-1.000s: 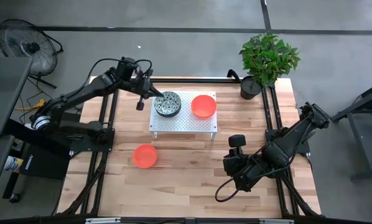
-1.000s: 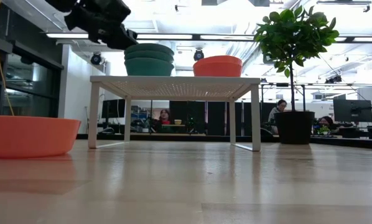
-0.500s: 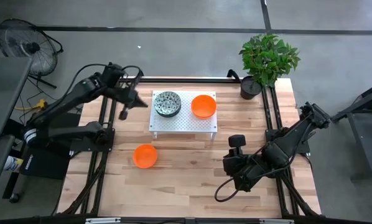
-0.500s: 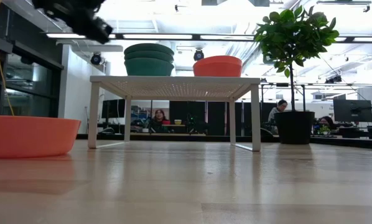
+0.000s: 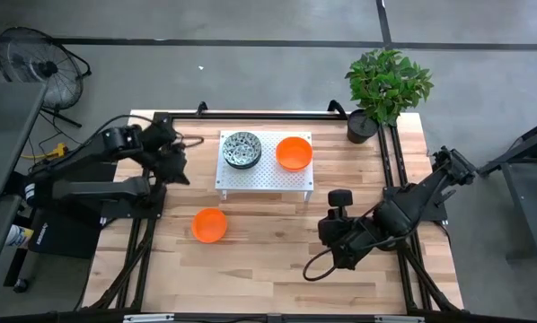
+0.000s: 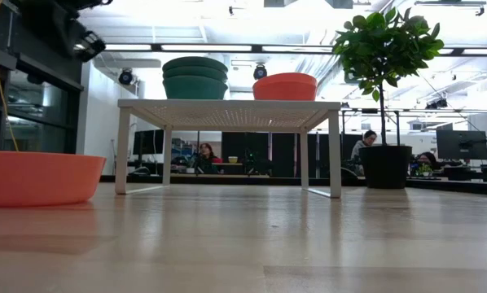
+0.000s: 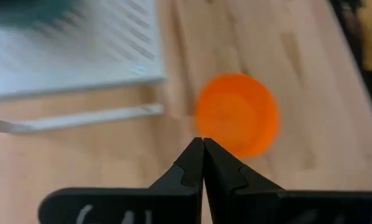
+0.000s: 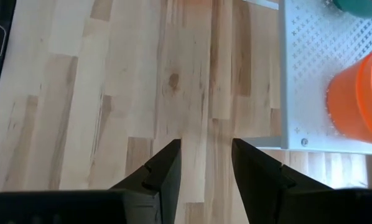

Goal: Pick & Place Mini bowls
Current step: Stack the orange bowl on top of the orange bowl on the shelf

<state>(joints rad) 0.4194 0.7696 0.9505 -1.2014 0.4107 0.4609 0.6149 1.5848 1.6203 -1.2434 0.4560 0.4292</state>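
Observation:
A white perforated stand [image 5: 265, 176] stands at the table's far middle. On it sit a stack of speckled green-and-white mini bowls [image 5: 242, 149] and a stack of orange-red mini bowls [image 5: 294, 152]; both also show in the low view, green [image 6: 195, 77] and orange [image 6: 284, 85]. One orange-red bowl [image 5: 209, 224] rests upright on the table, near and left of the stand [image 7: 237, 115]. My left gripper [image 7: 203, 142] is shut and empty, in the air left of the stand [image 5: 179, 172]. My right gripper [image 8: 204, 155] is open and empty, near the stand's near right corner [image 5: 338, 199].
A black plant pot [image 5: 362, 126] with a leafy plant stands at the table's far right corner. A fan [image 5: 35, 58] stands on the floor beyond the far left. Bare wood [image 5: 268, 260] lies across the table's near half. People sit in the room behind [image 6: 207, 152].
My left gripper has drawn back from the speckled stack on the stand toward the table's left edge and a little nearer, ending beside the stand. The bowls have stayed where they were.

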